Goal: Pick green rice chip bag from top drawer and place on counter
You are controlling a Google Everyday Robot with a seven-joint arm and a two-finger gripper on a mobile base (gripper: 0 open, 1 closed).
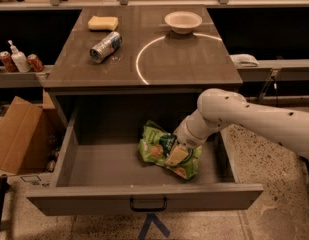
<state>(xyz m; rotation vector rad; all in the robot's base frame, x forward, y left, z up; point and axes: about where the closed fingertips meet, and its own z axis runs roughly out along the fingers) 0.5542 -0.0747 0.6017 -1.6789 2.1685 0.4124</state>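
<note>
The green rice chip bag [155, 148] lies crinkled on the floor of the open top drawer [144, 198], right of the middle. My gripper [177, 155] reaches down into the drawer from the right and sits right on top of the bag's right half, hiding part of it. The white arm [254, 120] crosses over the drawer's right wall. The counter [184, 59] with its white arc is above the drawer, behind the gripper.
On the counter are a silver can [105, 46] lying on its side, a yellow sponge [103, 23] and a white bowl [183, 21]. A brown cardboard box [18, 134] stands left of the drawer. Bottles and cans [16, 61] stand on a left shelf.
</note>
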